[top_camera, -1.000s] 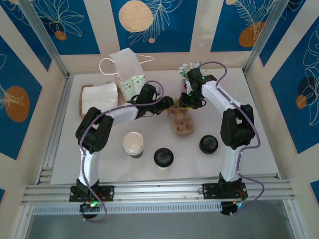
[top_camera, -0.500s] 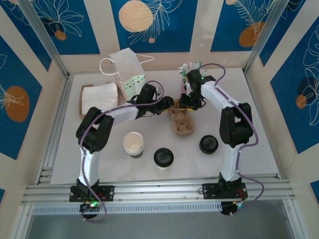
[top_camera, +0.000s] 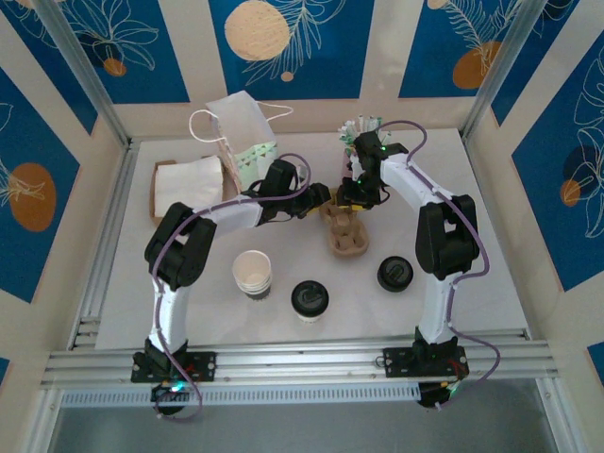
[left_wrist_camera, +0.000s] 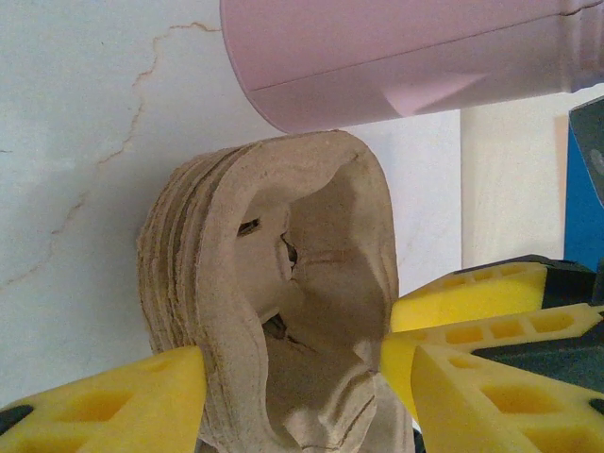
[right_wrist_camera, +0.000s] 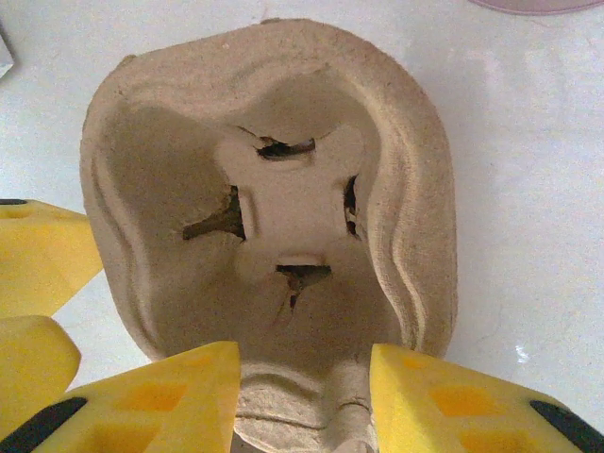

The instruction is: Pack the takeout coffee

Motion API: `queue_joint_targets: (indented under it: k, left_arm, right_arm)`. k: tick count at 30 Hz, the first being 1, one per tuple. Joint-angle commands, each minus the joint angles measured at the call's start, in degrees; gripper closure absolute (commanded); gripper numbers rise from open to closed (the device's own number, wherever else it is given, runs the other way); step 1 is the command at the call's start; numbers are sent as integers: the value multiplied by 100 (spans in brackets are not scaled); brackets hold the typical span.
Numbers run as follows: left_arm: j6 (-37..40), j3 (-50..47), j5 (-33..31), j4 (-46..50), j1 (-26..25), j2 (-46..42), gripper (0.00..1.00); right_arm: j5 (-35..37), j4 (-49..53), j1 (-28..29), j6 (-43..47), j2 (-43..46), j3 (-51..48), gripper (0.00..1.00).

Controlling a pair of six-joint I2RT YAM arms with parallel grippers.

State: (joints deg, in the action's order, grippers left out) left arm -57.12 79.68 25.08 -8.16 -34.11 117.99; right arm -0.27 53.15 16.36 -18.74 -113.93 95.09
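Takeout coffee (top_camera: 309,299), the lidded cup, stands upright on the white table (top_camera: 217,321) in the lower centre of the overhead frame. Nothing touches it, and it is well apart from both grippers. A stack of lidless paper cups (top_camera: 252,273) is just to its left and a loose black lid (top_camera: 394,274) lies to its right. Above it, at mid-frame, both arms meet over a nested stack of pulp cup carriers (top_camera: 345,231). From the left, the left gripper (left_wrist_camera: 294,363) presses its yellow fingers against either side of the stack, clamped on it. From the right, the right gripper (right_wrist_camera: 304,382) pinches the narrow far end of the uppermost carrier. The step in hand looks like freeing one carrier, with one arm anchoring the stack and the other peeling. The next move calls for a clean pull apart that does not drag the nested carriers along. The freed carrier would then need setting flat so the coffee can drop into a well.
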Motion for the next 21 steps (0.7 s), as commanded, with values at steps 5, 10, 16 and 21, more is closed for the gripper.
queue_joint_targets:
  k: [5, 10, 16, 21]
  left_arm:
    - [-36, 136, 136, -137, -62, -108, 41]
    - [-35, 153, 146, -133, -68, -160, 41]
    - [-68, 179, 194, -166, -80, -143, 41]
    - [-71, 208, 224, -167, -79, -170, 41]
  right_arm:
    - [-114, -32, -9, -112, 53, -41, 57]
    - [-122, -142, -38, -189, 198, -120, 52]
    - [-132, -316, -79, -306, 283, -258, 51]
    - [-122, -471, -153, -390, 427, -407, 51]
